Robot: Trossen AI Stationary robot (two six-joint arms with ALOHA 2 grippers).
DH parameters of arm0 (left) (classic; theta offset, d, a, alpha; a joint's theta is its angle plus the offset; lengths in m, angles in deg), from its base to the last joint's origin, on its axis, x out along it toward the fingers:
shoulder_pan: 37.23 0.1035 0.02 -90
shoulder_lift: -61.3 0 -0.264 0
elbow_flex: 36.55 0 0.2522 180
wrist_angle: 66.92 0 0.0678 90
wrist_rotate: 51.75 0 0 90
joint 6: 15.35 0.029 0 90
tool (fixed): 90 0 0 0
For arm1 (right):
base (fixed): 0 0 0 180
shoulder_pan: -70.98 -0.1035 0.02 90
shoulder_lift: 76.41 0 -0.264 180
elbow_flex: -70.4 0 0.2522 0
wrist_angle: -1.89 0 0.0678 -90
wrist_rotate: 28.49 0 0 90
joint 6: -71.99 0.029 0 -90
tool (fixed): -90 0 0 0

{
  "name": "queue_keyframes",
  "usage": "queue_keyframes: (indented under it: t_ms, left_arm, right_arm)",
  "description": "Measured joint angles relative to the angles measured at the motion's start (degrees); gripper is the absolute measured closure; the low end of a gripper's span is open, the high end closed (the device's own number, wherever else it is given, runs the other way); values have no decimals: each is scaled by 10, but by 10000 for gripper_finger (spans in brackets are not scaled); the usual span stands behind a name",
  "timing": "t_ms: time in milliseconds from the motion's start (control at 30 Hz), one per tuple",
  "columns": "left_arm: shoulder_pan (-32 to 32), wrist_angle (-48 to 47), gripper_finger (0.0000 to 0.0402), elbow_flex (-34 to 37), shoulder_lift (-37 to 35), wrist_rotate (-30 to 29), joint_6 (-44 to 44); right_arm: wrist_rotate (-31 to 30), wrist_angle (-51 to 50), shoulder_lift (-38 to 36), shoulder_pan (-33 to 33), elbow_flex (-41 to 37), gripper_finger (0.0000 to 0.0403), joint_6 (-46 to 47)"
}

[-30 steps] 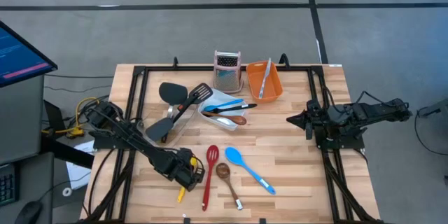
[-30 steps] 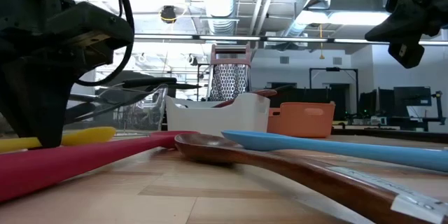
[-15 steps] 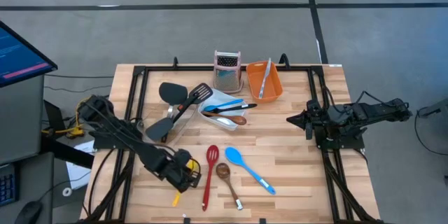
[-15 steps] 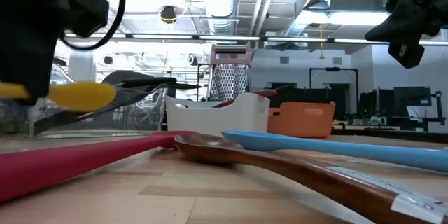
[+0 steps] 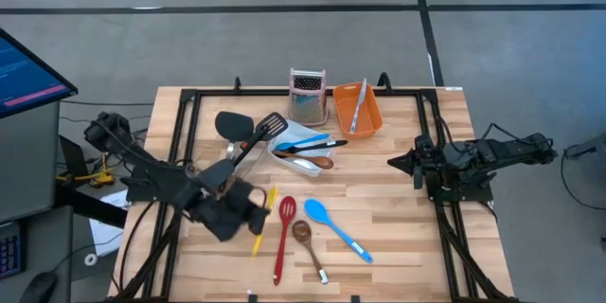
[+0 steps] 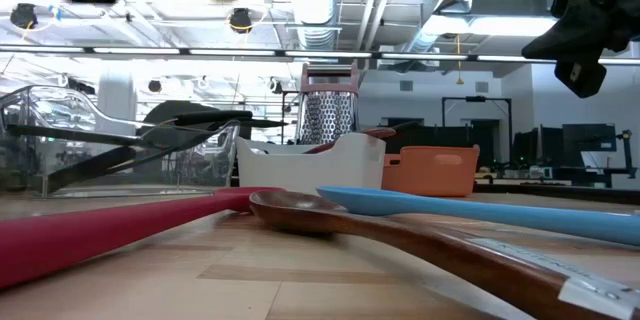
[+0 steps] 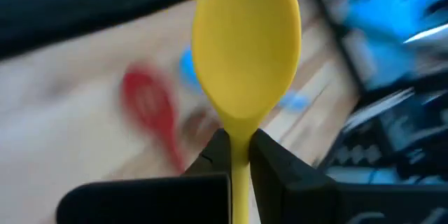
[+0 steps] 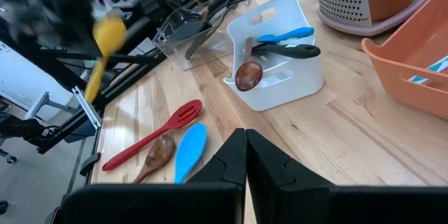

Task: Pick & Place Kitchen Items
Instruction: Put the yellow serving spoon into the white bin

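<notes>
Gripping: left gripper [image 5: 244, 218] clamped on the yellow spoon [image 5: 262, 219], lower left of centre in your high view, lifted off the table [image 5: 398, 218].
Handling: light, stiff, likely slick; you hold the slim handle, bowl free.
Farther: right gripper [image 5: 396, 162] pinched together, empty, waiting at right.

Left gripper [image 5: 248, 210] raised, clamped; right gripper [image 5: 394, 162] closed, idle.

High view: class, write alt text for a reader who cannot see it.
The left hand holds a yellow spoon above the wooden table, beside a red slotted spoon, wooden spoon and blue spoon. The right hand waits, shut, at the table's right.
</notes>
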Motion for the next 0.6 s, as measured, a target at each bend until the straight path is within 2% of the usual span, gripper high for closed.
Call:
queue_keyframes:
  t_ms: [133, 333, 433, 600]
  left_arm:
    - [39, 114, 396, 0, -40, -70, 165]
    - [118, 324, 396, -1, -50, -70, 448]
    - [153, 349, 396, -1, -50, -69, 530]
    - [205, 349, 396, -1, -50, -67, 618]
  right_arm:
    - [0, -2, 0, 0, 0, 403, -2]
    - [0, -3, 0, 0, 0, 403, -3]
    - [0, -3, 0, 0, 0, 403, -3]
    - [0, -3, 0, 0, 0, 403, -3]
